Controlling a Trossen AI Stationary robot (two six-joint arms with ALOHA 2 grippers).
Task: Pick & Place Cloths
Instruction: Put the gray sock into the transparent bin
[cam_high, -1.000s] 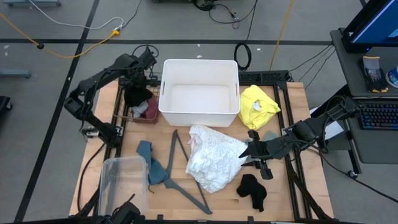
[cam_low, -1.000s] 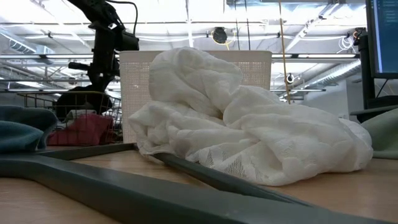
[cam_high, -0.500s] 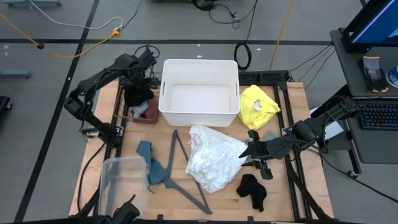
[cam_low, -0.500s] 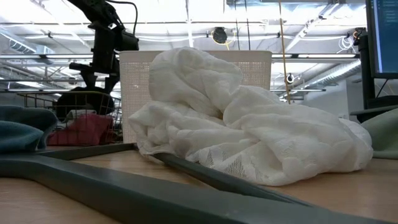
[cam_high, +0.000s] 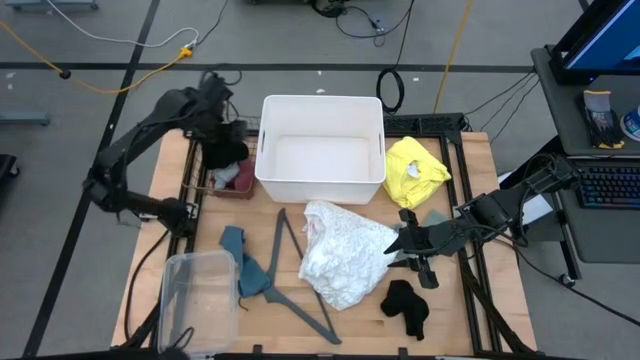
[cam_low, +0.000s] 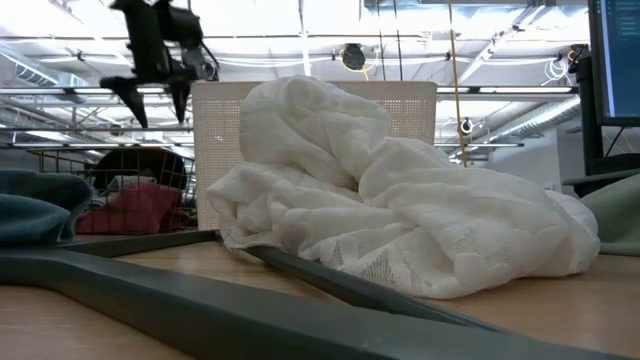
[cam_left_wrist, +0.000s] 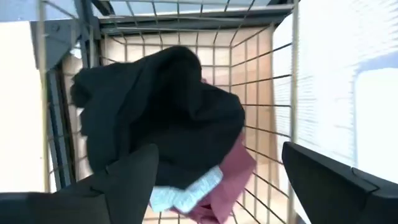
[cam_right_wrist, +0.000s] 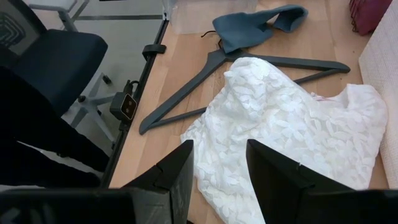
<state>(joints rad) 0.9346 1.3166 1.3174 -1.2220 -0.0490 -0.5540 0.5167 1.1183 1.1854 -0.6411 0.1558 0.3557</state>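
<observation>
My left gripper (cam_high: 216, 108) hangs open above the wire basket (cam_high: 203, 178) at the table's far left, its fingers (cam_left_wrist: 134, 171) spread wide over the pile. A black cloth (cam_left_wrist: 161, 118) lies on top of a maroon cloth (cam_left_wrist: 227, 186) and a light grey one (cam_left_wrist: 183, 196) in the basket. In the low view my left gripper (cam_low: 155, 108) is clear above the black cloth (cam_low: 135, 165). My right gripper (cam_high: 400, 243) waits open above the right edge of the lacy white cloth (cam_high: 340, 255), with nothing between its fingers (cam_right_wrist: 168, 180).
A white bin (cam_high: 320, 98) stands at the far middle, and a yellow cloth (cam_high: 415, 168) lies to its right. A grey hanger (cam_high: 300, 270), a teal cloth (cam_high: 245, 265), a clear plastic box (cam_high: 198, 300) and another black cloth (cam_high: 405, 305) lie nearer the front.
My left gripper has opened and let go of the black cloth, then risen and drawn back toward the table's far left corner. The black cloth has settled onto the pile in the basket. My right arm has kept still.
</observation>
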